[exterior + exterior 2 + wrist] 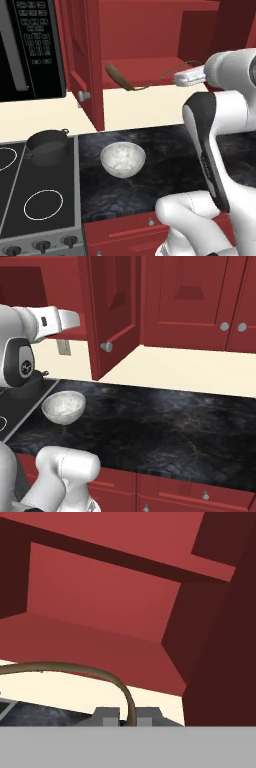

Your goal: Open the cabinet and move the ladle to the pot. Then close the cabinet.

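The dark red cabinet (150, 30) stands open, its left door (82, 60) swung out toward me with a round silver knob. The brown ladle (117, 76) hangs in front of the lower shelf, bowl to the left and its thin curved handle running right into my gripper (177, 78). In the hand view the handle (90, 673) arcs in from the left and ends between my fingertips; the gripper (128, 716) is shut on it. The dark grey pot (47, 146) sits on the stove at the left, below and well left of the ladle.
A pale speckled bowl (123, 159) rests on the black stone counter (165, 165) between the pot and my arm. A black microwave (30, 47) hangs above the stove (30, 200). The open door (112, 311) juts over the counter; closed red cabinets (200, 296) lie to the right.
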